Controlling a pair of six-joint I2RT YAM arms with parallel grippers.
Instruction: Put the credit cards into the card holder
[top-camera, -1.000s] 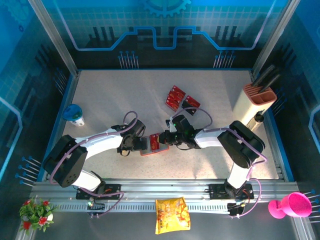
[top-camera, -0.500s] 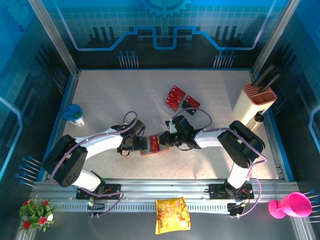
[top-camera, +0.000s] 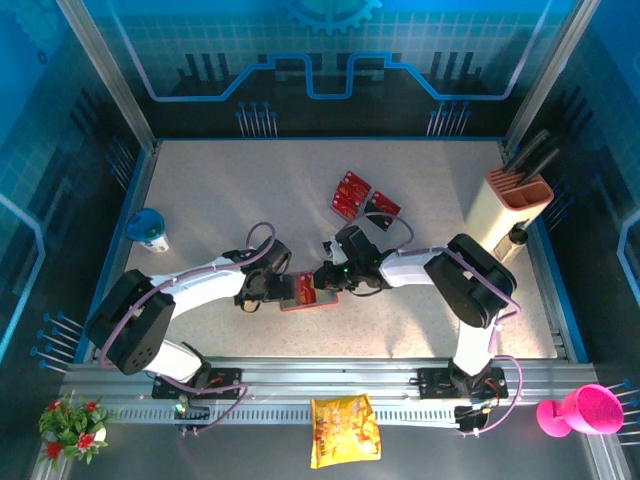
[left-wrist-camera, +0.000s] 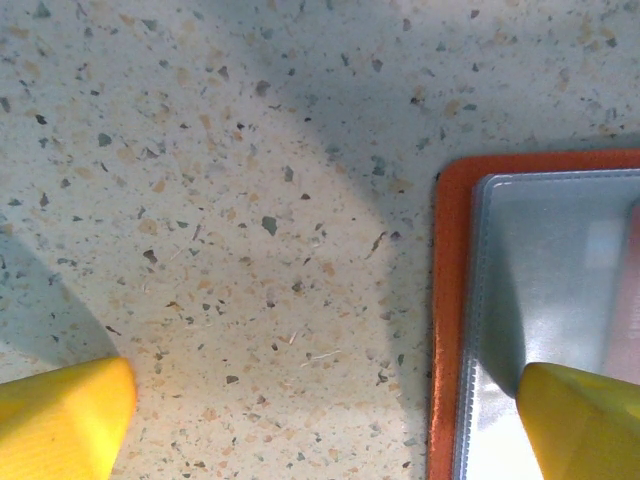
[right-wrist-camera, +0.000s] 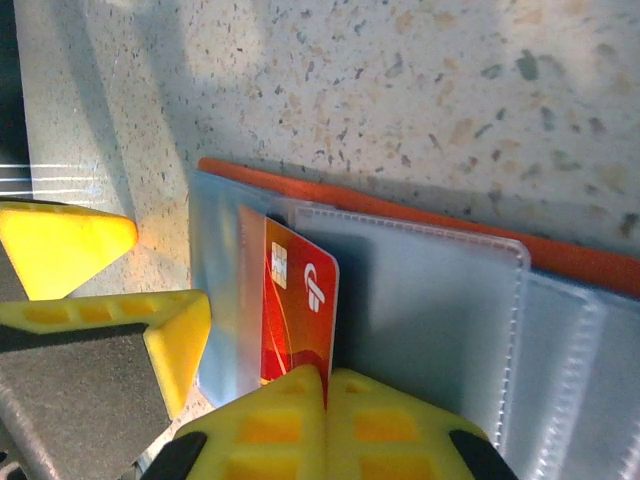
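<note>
The orange card holder (top-camera: 303, 292) lies open on the table between my two grippers, grey-blue pockets up. My right gripper (right-wrist-camera: 326, 385) is shut on a red credit card (right-wrist-camera: 298, 295), whose chip end sits at the mouth of a pocket of the card holder (right-wrist-camera: 420, 300). My left gripper (left-wrist-camera: 320, 430) stands open over the holder's left edge (left-wrist-camera: 447, 300); one yellow fingertip (left-wrist-camera: 580, 420) rests on the inner pocket, the other (left-wrist-camera: 60, 415) on bare table. More credit cards (top-camera: 350, 194) (top-camera: 381, 209) lie further back.
A cream block with an orange top (top-camera: 512, 205) stands at the back right. A blue-lidded cup (top-camera: 147, 230) is at the left edge. In front of the table lie a yellow snack bag (top-camera: 343, 430), a pink cup (top-camera: 580, 410) and flowers (top-camera: 70, 420).
My right gripper has moved very slightly left with the red card, bringing it barely further over the open card holder. The left gripper has stayed put on the holder.
</note>
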